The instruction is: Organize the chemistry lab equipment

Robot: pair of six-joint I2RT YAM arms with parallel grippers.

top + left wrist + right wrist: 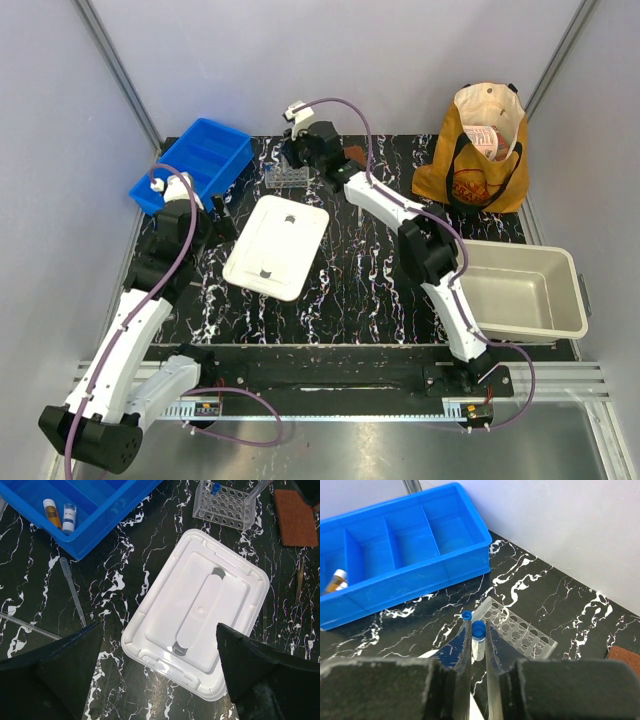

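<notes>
The right tool (478,630) clamps a blue-capped clear plastic tube (478,642) at the edge of the clear plastic tube rack (520,630), on the far side of the counter (545,585). Centring it over a free hole before lowering looks key. The left tool (160,626) hangs released over a white plastic lid (200,610).

Our left arm (135,320) climbs from its base toward 1 o'clock with the elbow bent. Our left gripper (160,630) slants forward, its two black fingers (60,675) spread wide with nothing between them. Our right arm (450,290) runs from its base toward 11 o'clock, bends at the elbow and stretches on toward 10 o'clock to the far side, where our right gripper (478,627) has its jaws drawn narrow, pinching a blue-capped tube (478,640) between them.
</notes>
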